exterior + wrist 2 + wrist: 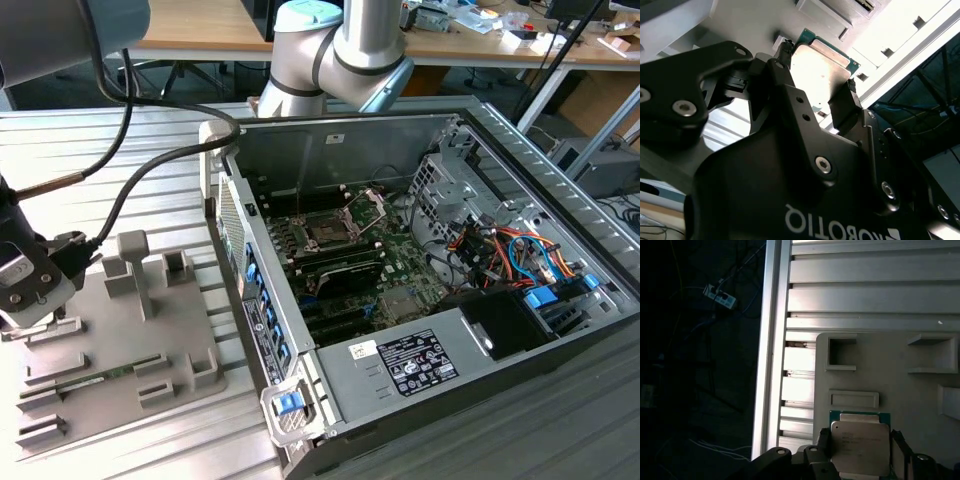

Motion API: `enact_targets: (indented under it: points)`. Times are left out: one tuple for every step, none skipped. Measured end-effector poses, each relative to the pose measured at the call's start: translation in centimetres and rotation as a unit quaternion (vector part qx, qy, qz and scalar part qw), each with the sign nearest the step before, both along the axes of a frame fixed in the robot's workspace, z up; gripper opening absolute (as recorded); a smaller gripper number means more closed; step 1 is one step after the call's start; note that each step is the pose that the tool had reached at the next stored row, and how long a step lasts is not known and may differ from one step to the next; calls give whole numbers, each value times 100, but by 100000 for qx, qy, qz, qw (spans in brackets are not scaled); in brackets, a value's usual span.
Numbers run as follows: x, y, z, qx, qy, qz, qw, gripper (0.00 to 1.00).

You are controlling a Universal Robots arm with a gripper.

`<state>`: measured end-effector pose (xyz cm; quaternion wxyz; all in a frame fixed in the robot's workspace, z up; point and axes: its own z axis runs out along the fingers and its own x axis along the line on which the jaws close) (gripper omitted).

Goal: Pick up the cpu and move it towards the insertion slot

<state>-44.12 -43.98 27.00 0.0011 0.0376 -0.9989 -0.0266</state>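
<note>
Nearest, my claw (817, 70) — closed, it seems, on opposite edges of the cpu (860, 445) — sits at the grey tray (920, 400), well apart from the slot (328, 232). Light, stiff, fragile underneath; I'd hold its rim only.

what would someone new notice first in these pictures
The open computer case dominates the exterior view's middle and right, with the insertion slot inside it. In the first wrist view, the gripper appears shut on the cpu, a silvery square chip, at the edge of a grey tray.
</note>
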Motion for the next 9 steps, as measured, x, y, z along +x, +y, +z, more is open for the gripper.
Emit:
enact_targets:
  points:
    - [0, 0, 4, 1, -2, -2, 100000, 55]
    - [0, 0, 8, 1, -4, -1, 100000, 55]
    - [0, 0, 11, 7, -10, 0, 100000, 55]
    - [0, 0, 14, 7, -8, -1, 100000, 55]
    - [0, 0, 18, 6, 0, -1, 100000, 55]
    - [0, 0, 22, 10, -9, -1, 100000, 55]
    - [0, 0, 26, 13, -8, 0, 100000, 55]
    - [0, 0, 28, 12, -5, -1, 100000, 55]
    - [0, 0, 30, 12, -3, 1, 100000, 55]
